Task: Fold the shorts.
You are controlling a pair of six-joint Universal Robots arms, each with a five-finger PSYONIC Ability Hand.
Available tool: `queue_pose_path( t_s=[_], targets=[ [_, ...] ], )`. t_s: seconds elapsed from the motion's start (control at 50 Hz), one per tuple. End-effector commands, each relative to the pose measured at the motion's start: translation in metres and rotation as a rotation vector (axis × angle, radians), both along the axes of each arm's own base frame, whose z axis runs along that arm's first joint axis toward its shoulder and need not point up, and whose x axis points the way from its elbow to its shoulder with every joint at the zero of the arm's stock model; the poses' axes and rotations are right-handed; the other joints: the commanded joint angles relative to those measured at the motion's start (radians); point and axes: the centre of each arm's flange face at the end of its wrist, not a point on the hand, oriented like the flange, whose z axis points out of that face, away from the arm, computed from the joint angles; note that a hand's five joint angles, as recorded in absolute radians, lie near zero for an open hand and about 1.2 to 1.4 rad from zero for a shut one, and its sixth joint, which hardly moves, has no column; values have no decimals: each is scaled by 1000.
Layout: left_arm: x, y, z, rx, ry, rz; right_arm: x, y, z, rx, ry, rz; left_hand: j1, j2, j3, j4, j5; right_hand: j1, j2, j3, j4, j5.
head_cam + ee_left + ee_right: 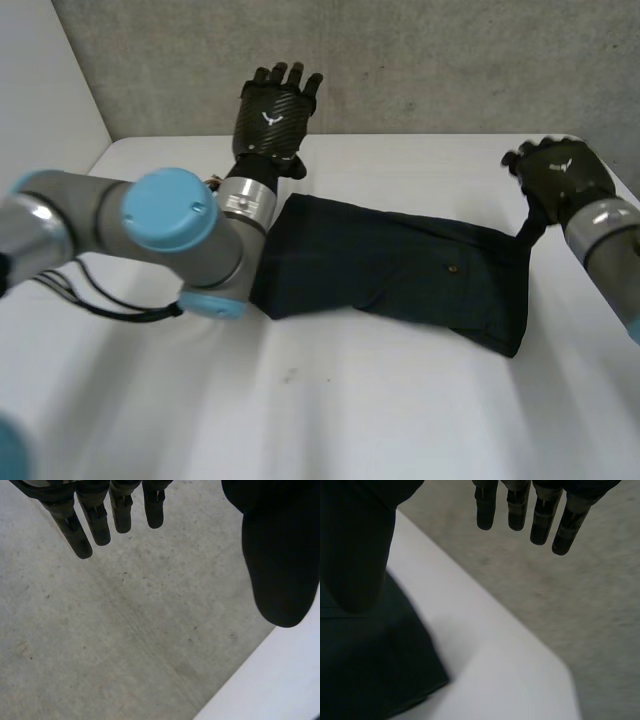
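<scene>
Dark navy shorts (pixel 390 265) lie flat across the middle of the white table (pixel 350 410), with a small button showing near their right end. My left hand (pixel 275 115) is raised beyond the shorts' left end, over the table's far edge. It is open; in the left wrist view its fingers (pixel 95 520) are straight and hold nothing. My right hand (pixel 560 175) hovers just past the shorts' right far corner. It too is open, with straight fingers (pixel 520 505) and the thumb (pixel 360 545) over the shorts' corner (pixel 370 670).
A grey wall (pixel 420 60) stands behind the table's far edge. A white panel (pixel 40 90) closes the left side. My left arm (pixel 170 225) reaches across the near left of the table, beside the shorts' left end.
</scene>
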Motion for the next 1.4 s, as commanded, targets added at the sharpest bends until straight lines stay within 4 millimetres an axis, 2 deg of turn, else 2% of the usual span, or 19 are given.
queue_pose_path(
  t_s=[0.02, 0.2, 0.26, 0.28, 0.36, 0.42, 0.48, 0.58, 0.72, 0.78, 0.86, 0.88, 0.92, 1.02, 1.1, 1.16, 1.24, 1.3, 1.4],
  targets=[
    [36, 52, -16, 289, -125, -8, -7, 45, -39, 324, -79, 44, 13, 6, -6, 2, -14, -31, -52, -36, -61, -73],
    [65, 89, -52, 615, -145, 49, -18, 36, -88, 271, -167, -17, 22, 15, 3, 11, -5, 52, 31, 48, 22, 10],
    [68, 90, -54, 610, -127, 55, -16, 30, -105, 300, -150, -16, 22, 15, 3, 11, -5, 342, 321, 338, 312, 300],
    [68, 90, -55, 609, -123, 58, -16, 26, -109, 310, -145, -16, 22, 15, 3, 11, -5, 619, 598, 615, 589, 577],
    [71, 85, -56, 590, -107, 78, -18, 21, -111, 331, -128, -24, 22, 15, 3, 11, -5, 1189, 1169, 1185, 1159, 1147],
    [72, 85, -52, 582, -100, 89, -22, 20, -110, 331, -113, -26, 22, 15, 3, 11, -5, 1190, 1170, 1186, 1160, 1148],
    [73, 86, -43, 563, -84, 89, -30, 15, -96, 287, -90, -34, 22, 15, 3, 11, -5, 1190, 1170, 1186, 1160, 1148],
    [78, 91, -31, 540, -65, 88, -48, 6, -40, 97, -8, -56, 19, 12, 0, 8, -8, 1190, 1170, 1186, 1160, 1148],
    [87, 100, -21, 527, -52, 95, -59, -4, -13, 47, 264, -27, 16, 9, -3, 5, -11, 1190, 1170, 1186, 1160, 1148],
    [89, 102, -19, 524, -50, 95, -44, -6, -3, 10, 398, 50, 11, 4, -9, -1, -17, 1190, 1170, 1186, 1160, 1148],
    [92, 100, -18, 522, -47, 103, 27, 13, 8, -111, 481, 269, 11, 4, -9, -1, -17, 1190, 1170, 1186, 1160, 1148],
    [91, 100, -18, 521, -46, 103, 55, 24, 11, -157, 493, 353, 11, 4, -9, -1, -17, 1190, 1170, 1186, 1160, 1148],
    [92, 99, -17, 520, -44, 107, 76, 33, 10, -192, 503, 424, 11, 4, -9, -1, -17, 1190, 1170, 1186, 1160, 1148],
    [93, 98, -14, 510, -38, 109, 122, 61, -9, -255, 574, 618, 11, 4, -9, -1, -17, 1190, 1170, 1186, 1160, 1148],
    [92, 97, -10, 497, -31, 107, 158, 112, -54, -241, 644, 925, 11, 4, -9, -1, -17, 1190, 1170, 1186, 1160, 1148],
    [91, 95, -6, 484, -23, 106, 162, 121, -66, -209, 643, 996, 8, 1, -12, -4, -20, 1133, 1113, 1129, 1103, 1091],
    [89, 85, 5, 449, -2, 110, 165, 118, -55, -178, 557, 968, 11, 3, -9, -1, -17, -31, -52, -36, -61, -73],
    [85, 75, 18, 409, 22, 108, 163, 105, -40, -115, 418, 896, 11, 4, -9, -1, -17, -31, -52, -36, -61, -73],
    [72, 56, 36, 351, 59, 89, 129, 69, 38, 9, -88, 621, 22, 15, 3, 11, -5, -31, -52, -36, -61, -73]
  ],
)
